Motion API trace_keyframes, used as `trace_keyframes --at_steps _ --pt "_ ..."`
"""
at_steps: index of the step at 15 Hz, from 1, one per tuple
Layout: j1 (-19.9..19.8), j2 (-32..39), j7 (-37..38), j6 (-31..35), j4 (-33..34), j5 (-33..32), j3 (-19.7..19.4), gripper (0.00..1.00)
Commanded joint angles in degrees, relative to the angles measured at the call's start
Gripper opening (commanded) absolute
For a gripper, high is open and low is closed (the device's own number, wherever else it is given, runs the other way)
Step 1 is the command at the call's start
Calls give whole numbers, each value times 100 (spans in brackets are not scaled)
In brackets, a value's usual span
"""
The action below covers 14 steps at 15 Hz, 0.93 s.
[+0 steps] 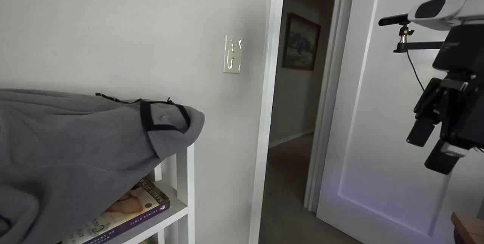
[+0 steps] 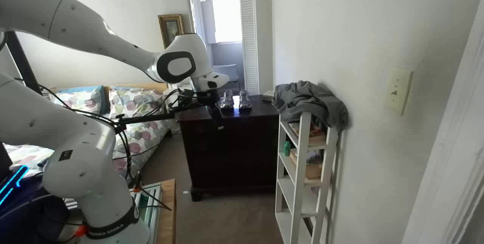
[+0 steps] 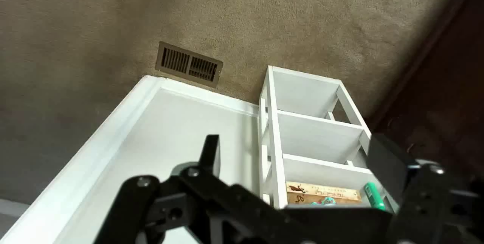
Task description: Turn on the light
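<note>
The light itself does not show as a lamp; its switch [image 1: 232, 55] is a cream-white upright plate on the grey wall beside the door frame. The switch also shows in an exterior view [image 2: 399, 90] at the right, with small toggle details; its exact setting is too small to tell. My gripper [image 1: 431, 147] is open and empty, in the air in front of the white door, well apart from the switch. In the wrist view my gripper [image 3: 297, 157] has its two black fingers wide apart, with nothing between them. The switch is out of the wrist view.
A white shelf [image 2: 302, 160] stands against the wall, with a grey garment [image 2: 310, 102] draped on top and books inside. A dark dresser [image 2: 230, 153] stands behind it. The white door frame [image 1: 266, 104] is right beside the switch; the white door [image 1: 385, 142] stands open.
</note>
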Motion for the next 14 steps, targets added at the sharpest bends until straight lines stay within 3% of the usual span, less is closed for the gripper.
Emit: trace_keyframes --at_steps 1,5,7,10,14 --pt "68 10 40 -14 7 -60 -74 100" --pt "-70 37 -27 39 9 -242 -100 100" --pt "-607 51 52 336 7 -1125 78 100" --pt "-1161 172 -407 702 123 -2330 -113 100" --pt "-2011 580 -514 1762 428 -3890 -95 100"
